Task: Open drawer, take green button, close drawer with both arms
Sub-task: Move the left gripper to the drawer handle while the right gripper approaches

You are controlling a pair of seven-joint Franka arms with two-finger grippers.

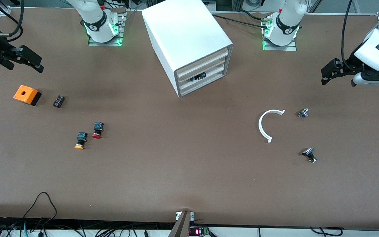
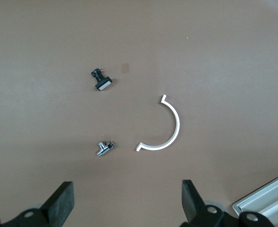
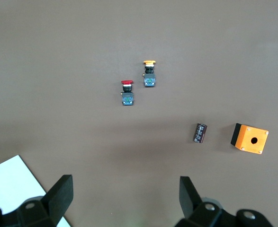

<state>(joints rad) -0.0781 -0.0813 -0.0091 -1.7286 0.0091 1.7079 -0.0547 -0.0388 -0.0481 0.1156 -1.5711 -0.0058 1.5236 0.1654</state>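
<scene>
The table [image 1: 189, 171] has a matt brown surface, smooth and even, like a mat or board. The cabinet [image 1: 183, 33] looks like smooth white plastic with a soft sheen. The arc [image 1: 264, 126] is matt white plastic. The fitting [image 1: 303, 113] is shiny metal. The orange box [image 1: 25, 93] is plain plastic on a black base. The red button [image 1: 97, 130] and yellow button [image 1: 80, 141] have glossy plastic caps.

No text, label, brand or number can be read anywhere.
</scene>
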